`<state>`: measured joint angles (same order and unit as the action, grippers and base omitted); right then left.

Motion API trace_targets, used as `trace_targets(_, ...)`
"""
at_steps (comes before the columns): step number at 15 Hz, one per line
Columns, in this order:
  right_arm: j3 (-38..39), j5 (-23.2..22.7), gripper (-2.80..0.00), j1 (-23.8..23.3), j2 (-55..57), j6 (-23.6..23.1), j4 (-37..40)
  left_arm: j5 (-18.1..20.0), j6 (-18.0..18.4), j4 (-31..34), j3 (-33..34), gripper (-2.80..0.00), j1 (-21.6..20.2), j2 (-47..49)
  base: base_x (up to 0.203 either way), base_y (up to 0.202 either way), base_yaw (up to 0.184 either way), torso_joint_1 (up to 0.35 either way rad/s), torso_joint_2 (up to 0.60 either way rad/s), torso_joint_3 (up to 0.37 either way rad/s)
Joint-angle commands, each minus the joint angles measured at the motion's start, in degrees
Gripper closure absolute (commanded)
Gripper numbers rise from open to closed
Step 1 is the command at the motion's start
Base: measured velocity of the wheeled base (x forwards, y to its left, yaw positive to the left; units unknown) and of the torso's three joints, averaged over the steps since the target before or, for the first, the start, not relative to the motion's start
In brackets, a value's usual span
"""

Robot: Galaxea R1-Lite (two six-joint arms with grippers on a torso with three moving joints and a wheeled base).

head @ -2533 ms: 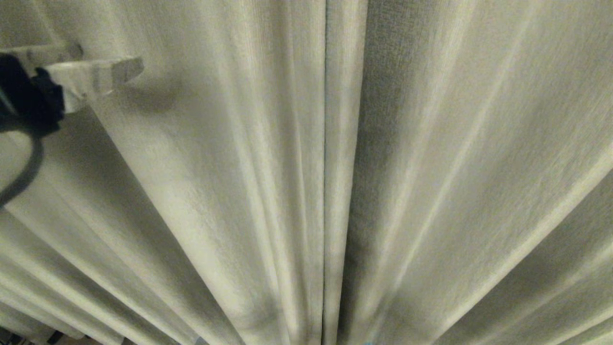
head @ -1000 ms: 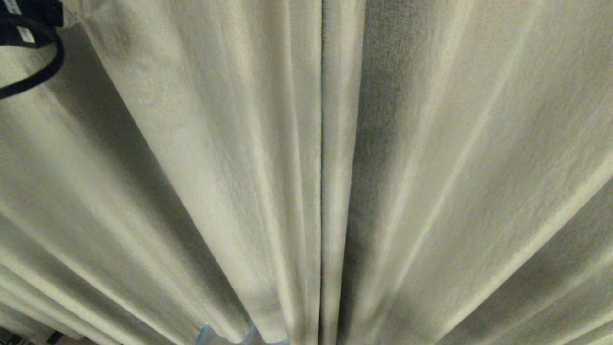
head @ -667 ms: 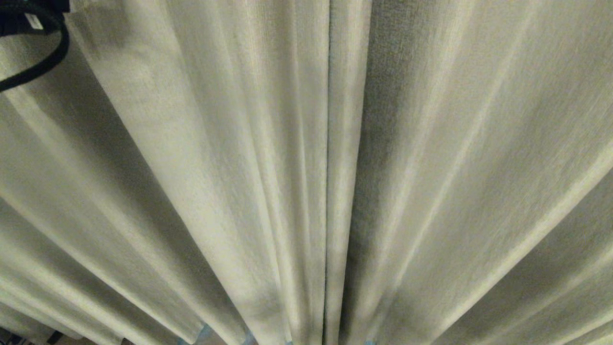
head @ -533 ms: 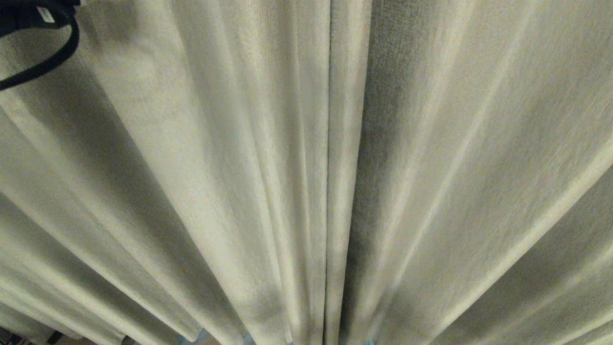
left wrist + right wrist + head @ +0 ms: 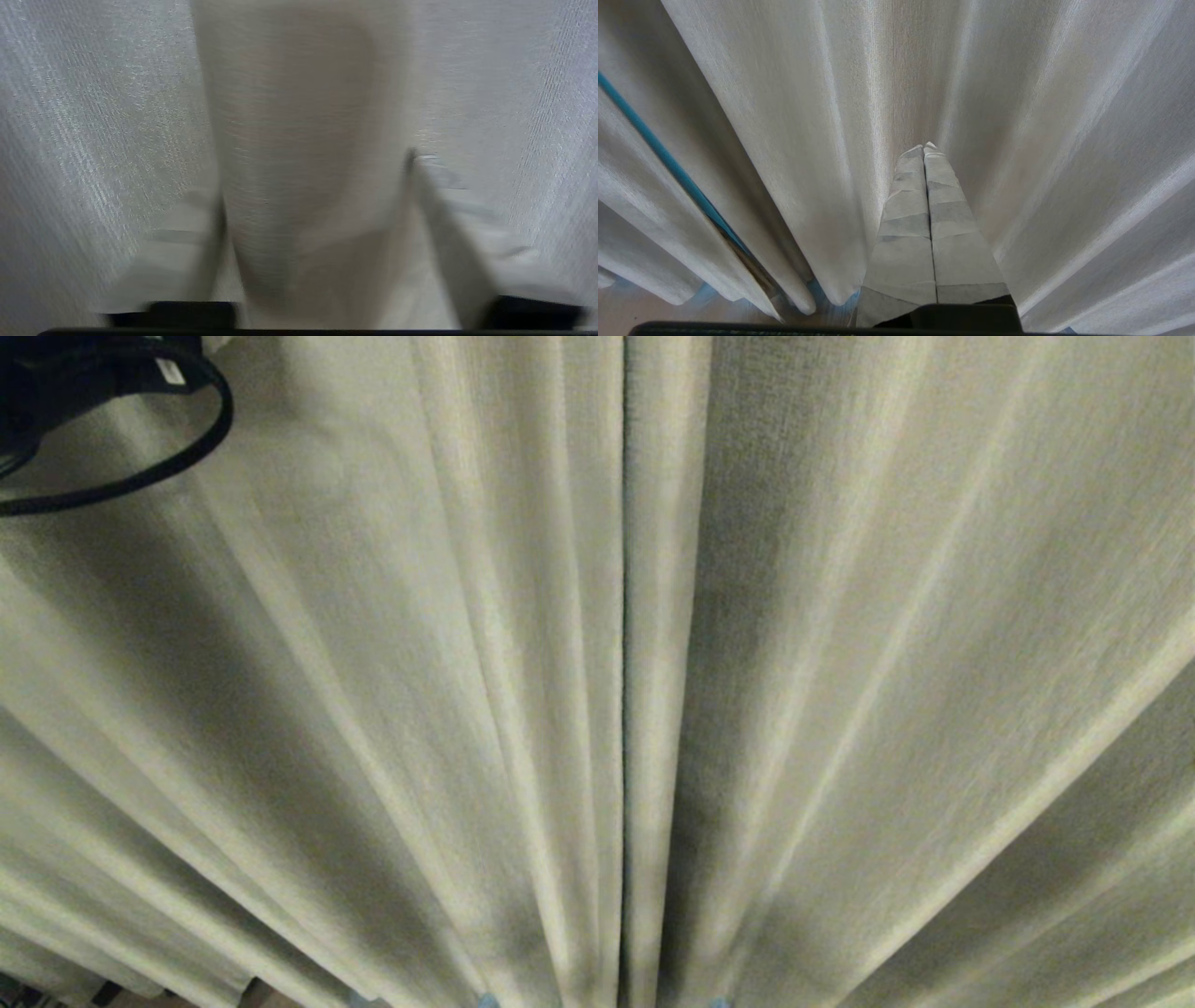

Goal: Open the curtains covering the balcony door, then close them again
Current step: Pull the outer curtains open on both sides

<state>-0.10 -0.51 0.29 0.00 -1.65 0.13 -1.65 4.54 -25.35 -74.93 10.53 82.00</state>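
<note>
Woven beige cloth fills the gap between my left fingers point(image 5: 434, 219): in the left wrist view a rounded fold of the curtains point(image 5: 299, 154) runs between the two pale fingers, one on each side of it. The fingers look blurred and stand apart around the fold, and I cannot tell whether they already press the cloth or are only closing toward it. A second ago they stood wider, so I judge that I am closing on this pleat. Out from there, my left gripper point(image 5: 313, 219) lies beyond the top left corner of the head view, where only the arm's black cable loop point(image 5: 140, 476) shows; that loop has swung further into the picture than it was a moment ago, and the fold beside it has shifted. My right gripper point(image 5: 924, 149) is pressed shut, holding nothing, its tip just in front of the hanging cloth low down, near a thin blue strip point(image 5: 658, 154) between folds. The two heavy panels meet in a dark vertical seam point(image 5: 624, 663) at the middle of the head view, so the curtains are fully drawn and the balcony door is hidden behind them. Opening, as I judge it, has not yet begun; a firm hold on this fold comes first.
</note>
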Motion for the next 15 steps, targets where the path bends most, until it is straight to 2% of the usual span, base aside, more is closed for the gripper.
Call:
trace_targets(1,0.0,0.0,0.00,0.0,0.0,0.0,0.0,0.0,0.2,-0.3,-0.3,0.00,-1.3,1.8,0.000,0.000,0.000,0.000,0.00,0.000)
trace_targets(12,0.0,0.0,0.00,0.1,0.0,0.0,0.0,0.9,0.1,-0.3,-2.2,0.00,-11.2,0.8,0.000,0.000,0.000,0.000,0.00,0.000)
trace_targets(13,0.0,0.0,0.00,0.0,0.0,0.0,0.0,2.9,0.1,-0.3,-2.3,0.00,-13.1,0.9,0.000,0.000,0.000,0.000,0.00,0.000)
trace_targets(15,0.0,0.0,0.00,0.0,0.0,0.0,0.0,9.3,-0.1,-0.3,-3.0,0.00,-18.6,1.2,0.000,0.000,0.000,0.000,0.00,0.000)
